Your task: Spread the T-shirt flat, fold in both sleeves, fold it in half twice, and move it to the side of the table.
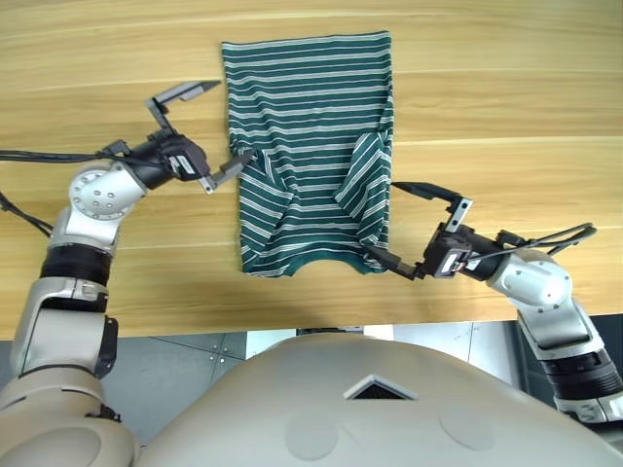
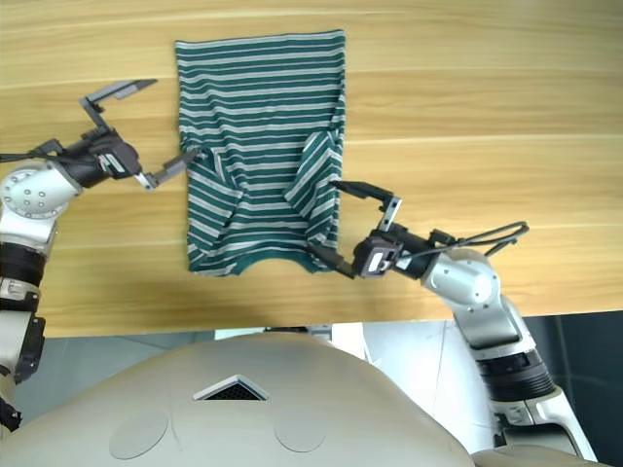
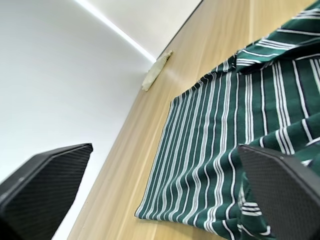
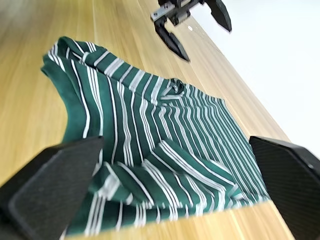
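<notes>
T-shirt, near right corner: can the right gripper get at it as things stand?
Probably yes. The right gripper is open at the T-shirt's right edge, with one finger seemingly at that corner. Nothing lies between them on the table.

T-shirt (image 1: 307, 146) between left gripper (image 1: 234, 119) and right gripper (image 1: 382, 218)

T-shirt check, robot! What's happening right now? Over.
Left end effector open at left edge of T-shirt; right end effector open at near right corner. Sleeves folded in. Nothing on top.
</notes>
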`<move>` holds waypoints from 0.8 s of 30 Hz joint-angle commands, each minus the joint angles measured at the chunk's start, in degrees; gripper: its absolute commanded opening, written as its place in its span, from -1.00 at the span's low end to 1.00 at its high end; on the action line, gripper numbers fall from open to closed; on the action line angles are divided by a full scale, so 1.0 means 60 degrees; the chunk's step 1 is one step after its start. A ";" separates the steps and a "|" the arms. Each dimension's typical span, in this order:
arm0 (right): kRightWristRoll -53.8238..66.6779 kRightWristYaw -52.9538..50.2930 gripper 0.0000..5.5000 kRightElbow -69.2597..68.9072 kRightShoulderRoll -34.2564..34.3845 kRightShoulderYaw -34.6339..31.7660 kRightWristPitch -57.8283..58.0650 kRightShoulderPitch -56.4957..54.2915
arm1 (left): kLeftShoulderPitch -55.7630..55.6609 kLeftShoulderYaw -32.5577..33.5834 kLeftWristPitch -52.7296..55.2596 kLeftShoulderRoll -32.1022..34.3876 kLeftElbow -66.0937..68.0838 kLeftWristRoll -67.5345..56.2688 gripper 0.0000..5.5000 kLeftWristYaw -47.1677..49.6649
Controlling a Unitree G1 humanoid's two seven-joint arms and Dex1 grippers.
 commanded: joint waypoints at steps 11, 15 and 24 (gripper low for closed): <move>-0.1646 0.0663 0.95 0.0647 -0.1662 -0.1013 -0.0364 0.1285 | 0.3242 -0.0621 -0.0525 0.2308 -0.1278 0.0107 0.96 -0.2777; -0.2133 0.0706 0.95 0.0871 -0.1322 -0.0107 -0.0478 0.0907 | 0.3567 -0.0985 -0.0429 0.2203 -0.1688 0.0372 0.96 -0.2899; -0.2729 0.0561 0.95 0.1414 -0.0772 0.1065 -0.0463 -0.0123 | 0.3276 -0.1838 -0.0098 0.1638 -0.1936 0.0478 0.96 -0.3086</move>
